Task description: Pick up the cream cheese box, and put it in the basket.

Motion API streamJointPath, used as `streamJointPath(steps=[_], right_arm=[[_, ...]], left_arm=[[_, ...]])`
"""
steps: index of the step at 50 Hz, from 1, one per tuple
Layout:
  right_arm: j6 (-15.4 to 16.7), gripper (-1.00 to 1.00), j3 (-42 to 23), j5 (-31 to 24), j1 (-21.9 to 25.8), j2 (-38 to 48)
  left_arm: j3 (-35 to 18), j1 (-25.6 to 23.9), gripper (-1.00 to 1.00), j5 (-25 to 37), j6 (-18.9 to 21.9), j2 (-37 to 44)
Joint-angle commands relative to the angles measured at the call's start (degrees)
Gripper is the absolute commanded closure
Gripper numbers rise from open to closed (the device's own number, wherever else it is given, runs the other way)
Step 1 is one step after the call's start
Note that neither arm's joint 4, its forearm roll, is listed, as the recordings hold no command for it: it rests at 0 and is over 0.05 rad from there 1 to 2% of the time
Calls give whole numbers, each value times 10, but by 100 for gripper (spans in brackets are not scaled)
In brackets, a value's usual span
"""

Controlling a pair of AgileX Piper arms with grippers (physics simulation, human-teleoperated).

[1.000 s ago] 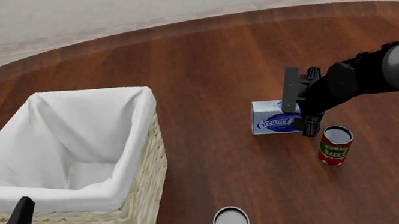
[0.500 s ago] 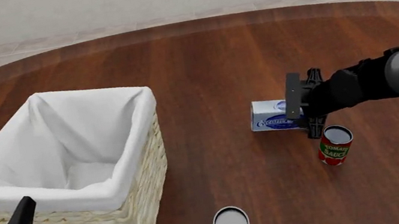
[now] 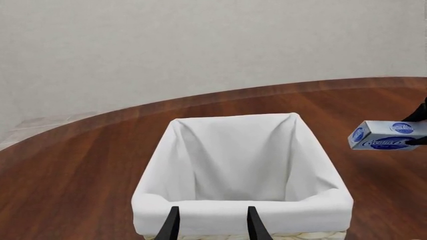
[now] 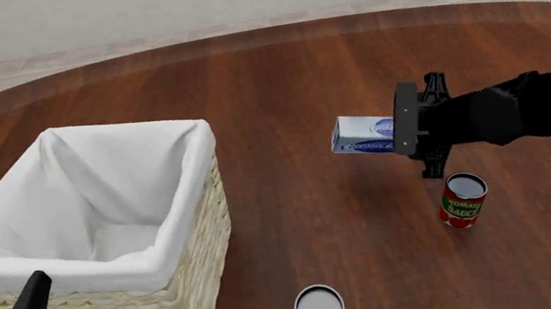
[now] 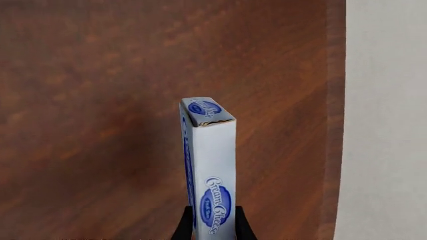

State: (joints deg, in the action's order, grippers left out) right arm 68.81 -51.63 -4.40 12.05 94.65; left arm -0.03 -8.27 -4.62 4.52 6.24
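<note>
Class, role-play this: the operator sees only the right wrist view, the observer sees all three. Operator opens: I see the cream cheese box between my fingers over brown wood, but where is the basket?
Observer: In the front view the basket stands on the table's left side, well apart from the cream cheese box held by the right gripper.
Operator: Is the box off the table?
Observer: Yes, the left wrist view shows it in the air, above the wood.
Operator: Anything close beneath my arm?
Observer: A red-labelled can stands upright just below the gripper.
</note>
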Motion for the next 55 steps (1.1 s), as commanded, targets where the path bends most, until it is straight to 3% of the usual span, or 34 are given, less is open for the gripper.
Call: streamJointPath(steps=[1,6,13,14,23,26,32,42,55], right_arm=[[-38,100,1,-34,32,-87],[-58,100,-12,-70,58,-125],[-59,100,-35,-118,77,-165],[-48,100,-44,-142,87,-189],[-90,100,-222,-304,127,-218],[-150,100,-316,-374,173,-203],[-178,100,-422,-447,215,-176],[-146,100,-511,-489,266,-130],[-124,100,-532,-495,339,-63]], left_arm=[[0,-1,-100,0,0,0],[0,-1,-100,0,-1,0],[0,0,-100,0,-1,-1],[0,0,-100,0,-1,-1],[0,-2,-100,4,-1,-8],[0,-3,-100,6,-2,-11],[0,-2,-100,10,-4,-17],[0,-6,-100,15,-7,-27],[0,-9,-100,20,-11,-36]])
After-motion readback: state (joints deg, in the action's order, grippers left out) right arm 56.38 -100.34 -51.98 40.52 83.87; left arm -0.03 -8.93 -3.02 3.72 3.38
